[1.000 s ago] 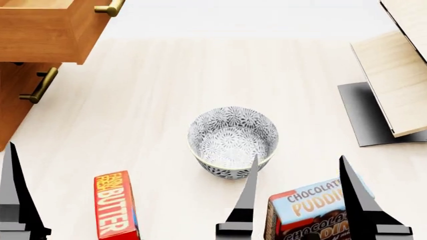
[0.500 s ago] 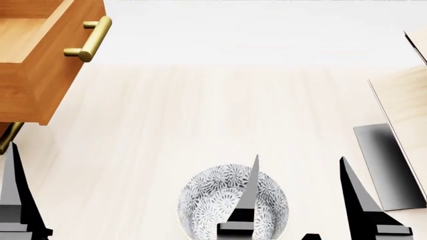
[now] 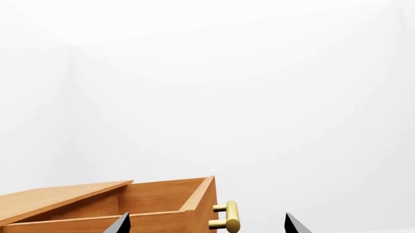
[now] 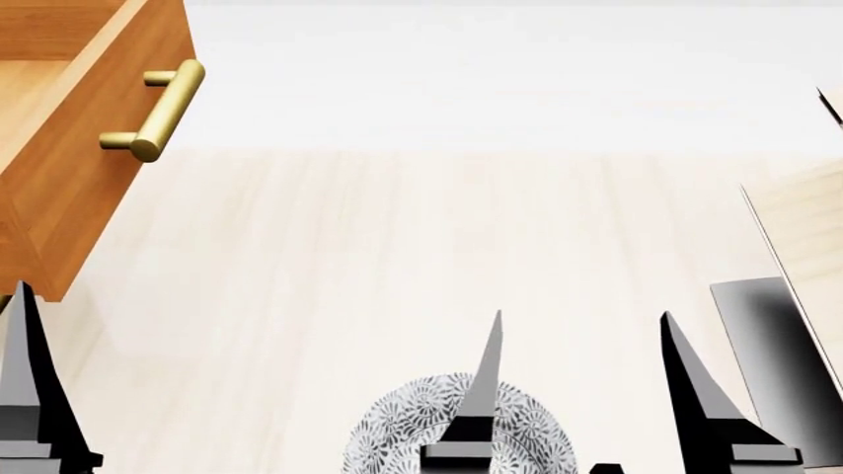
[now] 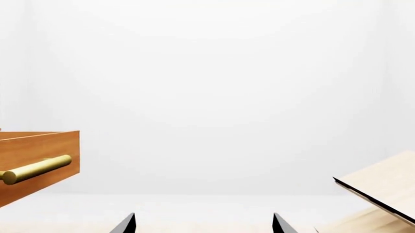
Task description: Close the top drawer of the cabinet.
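Head view: the top drawer [image 4: 66, 168] is standing pulled out at about 10 o'clock, its flat front panel facing the open worktop [image 4: 435, 227]; its brass handle [image 4: 156, 109] is projecting from the panel, with nothing touching it; the cabinet [image 3: 61, 196] is showing in the left wrist view only as a wooden top edge behind the drawer box.

The right gripper [image 4: 579, 395] is hanging at 6 o'clock with its two dark fingers spread wide and nothing between them; one finger [image 4: 481, 395] is overlapping the patterned bowl [image 4: 395, 434] at the bottom edge; the left gripper [image 3: 206, 224] is likewise standing wide and holding nothing, with the handle showing between its fingertips in its wrist view.

The pale slanted rack [image 4: 804, 237] on its black base is sitting at 3 o'clock, well apart from the drawer.
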Controlling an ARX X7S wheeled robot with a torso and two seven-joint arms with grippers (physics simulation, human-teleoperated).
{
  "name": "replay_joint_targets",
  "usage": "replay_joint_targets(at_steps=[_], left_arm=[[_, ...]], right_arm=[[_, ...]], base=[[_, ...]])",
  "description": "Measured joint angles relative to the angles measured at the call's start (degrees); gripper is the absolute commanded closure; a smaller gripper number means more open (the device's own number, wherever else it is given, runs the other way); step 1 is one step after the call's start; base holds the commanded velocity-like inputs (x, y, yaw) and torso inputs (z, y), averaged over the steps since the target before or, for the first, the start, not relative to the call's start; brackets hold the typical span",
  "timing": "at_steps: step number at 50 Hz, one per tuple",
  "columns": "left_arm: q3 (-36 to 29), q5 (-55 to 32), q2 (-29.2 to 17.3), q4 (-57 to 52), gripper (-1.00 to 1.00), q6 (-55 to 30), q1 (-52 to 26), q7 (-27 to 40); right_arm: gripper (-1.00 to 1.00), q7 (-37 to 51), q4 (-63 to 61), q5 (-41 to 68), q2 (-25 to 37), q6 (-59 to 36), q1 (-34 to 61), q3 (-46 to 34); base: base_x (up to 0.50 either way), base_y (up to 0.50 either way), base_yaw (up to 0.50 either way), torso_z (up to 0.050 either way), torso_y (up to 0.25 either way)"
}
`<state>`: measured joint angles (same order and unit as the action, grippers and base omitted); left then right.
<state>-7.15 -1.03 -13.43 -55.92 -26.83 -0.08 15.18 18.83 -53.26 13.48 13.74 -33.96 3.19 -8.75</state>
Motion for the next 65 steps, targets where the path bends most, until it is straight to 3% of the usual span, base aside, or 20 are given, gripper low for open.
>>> replay_joint_targets(at_steps=[12, 18, 25, 34, 45, 65], left_arm=[[-0.5, -1.8, 0.6, 0.4, -1.00, -2.1, -1.2, -0.2], [-10.8, -5.5, 6.3, 17.8, -1.00, -4.5, -18.8, -1.1], [-21.0, -11.1, 9.8, 42.9, -1.00, -0.4, -38.4, -0.6], [-30.8, -18.8, 11.7, 66.5, -1.00, 7.5, -53.2, 0.8], [-35.4, -24.3, 9.9, 74.4, -1.00, 11.5, -57.3, 3.5], [-36.1, -28.4, 4.0, 68.5, -1.00, 11.4, -55.3, 8.4]], right_arm=[[-1.00, 0.5, -1.2, 1.0, 0.5, -0.7, 0.5, -0.1], [-1.00, 3.2, -3.6, 6.2, 2.4, -1.8, 2.0, 2.3], [-1.00, 5.6, -4.5, 10.1, 4.3, -1.3, 2.6, 3.4], [-1.00, 7.3, -4.5, 12.5, 5.7, -0.6, 3.0, 3.4], [-1.00, 8.5, -4.0, 13.2, 6.6, 0.4, 3.1, 2.3], [-1.00, 10.2, -2.7, 13.3, 8.1, 1.9, 3.8, -1.1]], base=[[0.00, 0.00, 0.00, 0.000, 0.000], [0.00, 0.00, 0.00, 0.000, 0.000], [0.00, 0.00, 0.00, 0.000, 0.000], [0.00, 0.00, 0.00, 0.000, 0.000], [0.00, 0.00, 0.00, 0.000, 0.000], [0.00, 0.00, 0.00, 0.000, 0.000]])
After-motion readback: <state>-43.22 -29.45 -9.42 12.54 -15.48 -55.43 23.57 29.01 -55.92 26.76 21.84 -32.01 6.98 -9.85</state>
